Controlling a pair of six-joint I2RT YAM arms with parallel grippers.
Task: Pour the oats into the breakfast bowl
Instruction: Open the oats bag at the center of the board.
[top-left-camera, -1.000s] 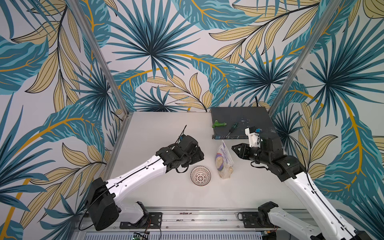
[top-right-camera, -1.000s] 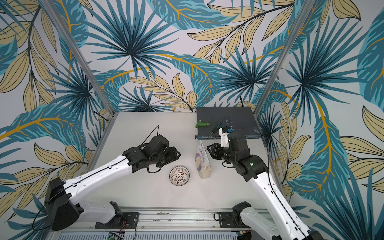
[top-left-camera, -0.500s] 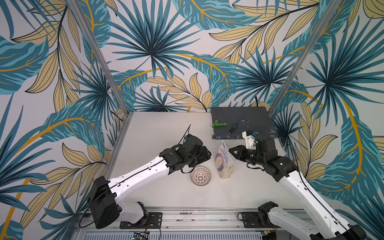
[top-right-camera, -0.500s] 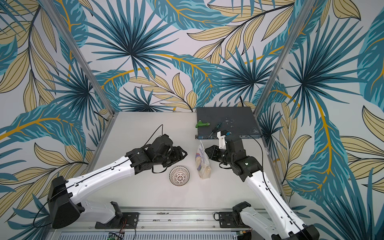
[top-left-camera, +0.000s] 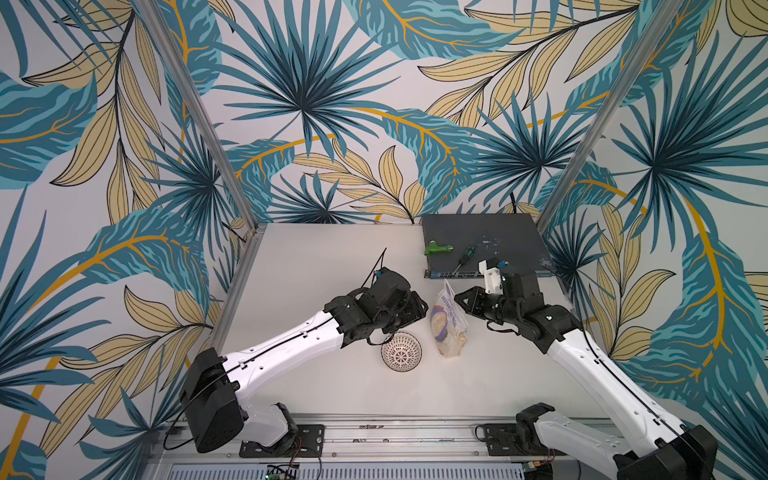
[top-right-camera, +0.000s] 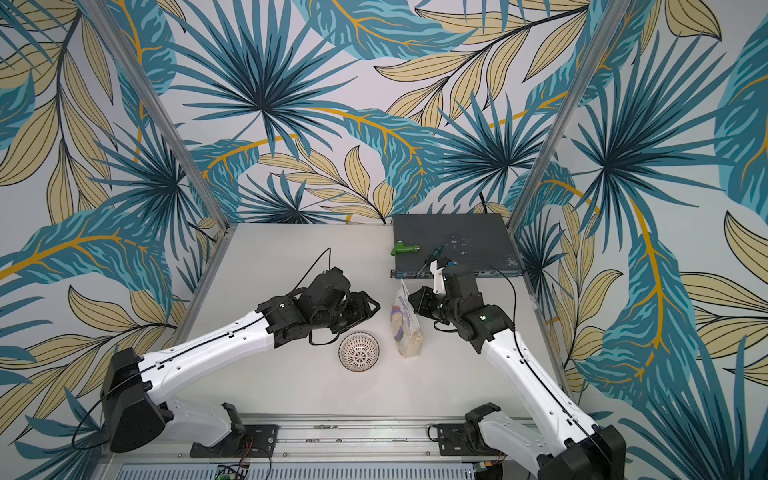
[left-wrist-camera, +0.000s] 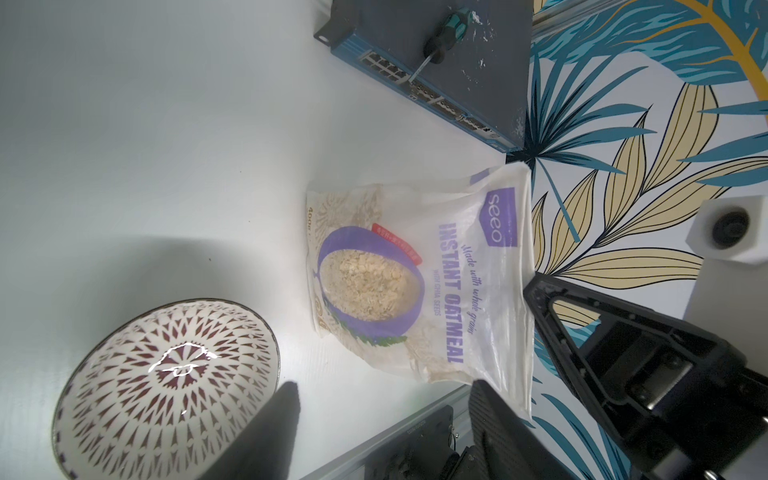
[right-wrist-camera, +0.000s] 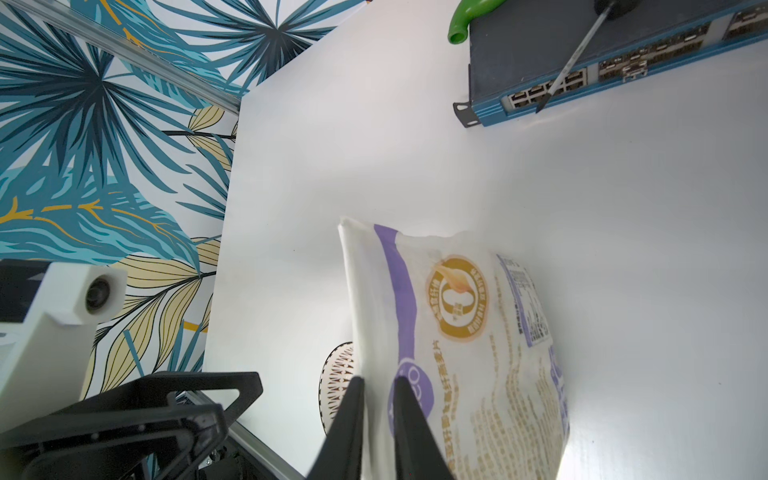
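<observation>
Step in hand: securing the bag (top-left-camera: 449, 324), which stands on the table (top-left-camera: 332, 270) just beside the bowl (top-left-camera: 401, 352). The right gripper (right-wrist-camera: 378, 380) jaws pinch its top edge, and the left gripper (left-wrist-camera: 384, 386) jaws gape empty near it. Oats (top-left-camera: 451, 349) all in bag, bowl empty. Next, I judge: lift, then tip the mouth over the bowl; whether the mouth is open, cannot tell.

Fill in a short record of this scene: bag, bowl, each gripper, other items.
oats bag: standing on the table, beside the breakfast bowl
breakfast bowl: empty, on the table
right gripper: shut on the oats bag's top edge
left gripper: open, near the bag, holding nothing
at the back: network switch with a screwdriver and a green fitting on top
</observation>
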